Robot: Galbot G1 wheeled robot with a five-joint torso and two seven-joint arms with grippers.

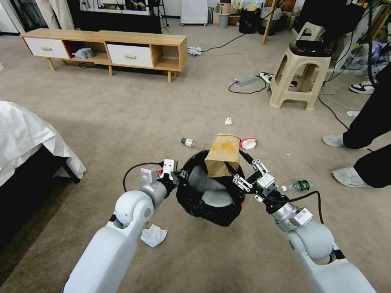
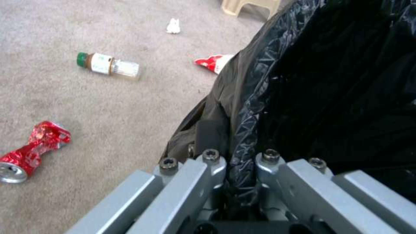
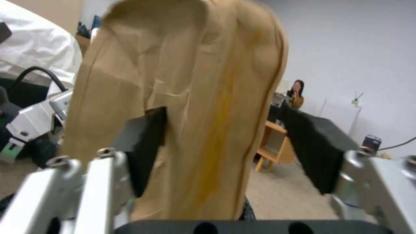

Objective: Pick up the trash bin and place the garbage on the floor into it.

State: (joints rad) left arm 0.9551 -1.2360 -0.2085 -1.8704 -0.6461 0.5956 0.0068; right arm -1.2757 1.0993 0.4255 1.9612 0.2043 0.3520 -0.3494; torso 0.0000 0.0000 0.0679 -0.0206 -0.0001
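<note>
The trash bin (image 1: pixel 203 203), lined with a glossy black bag (image 2: pixel 338 81), hangs off the carpet with my left gripper (image 1: pixel 177 176) (image 2: pixel 240 162) shut on its rim. A crumpled brown paper bag (image 1: pixel 222 154) (image 3: pixel 182 81) stands in the bin's mouth between the fingers of my open right gripper (image 1: pixel 244 173) (image 3: pixel 229 143); one pad touches it and the other stands apart. On the floor (image 1: pixel 122 122) lie a green-capped bottle (image 1: pixel 187 142) (image 2: pixel 108 65), a red-and-white wrapper (image 1: pixel 248 143) (image 2: pixel 212 61), a white wad (image 1: pixel 228 121) (image 2: pixel 173 26), a green-labelled bottle (image 1: pixel 300 186) and a crushed red can (image 2: pixel 30 152).
A crumpled white tissue (image 1: pixel 153 235) lies under my left arm. A beige stool (image 1: pixel 299 73) and a power strip with cables (image 1: pixel 248 79) are at the back right, and a wooden cabinet (image 1: pixel 110 51) at the back left. A bed (image 1: pixel 24 138) is on the left. A person's legs (image 1: pixel 362 142) stand on the right.
</note>
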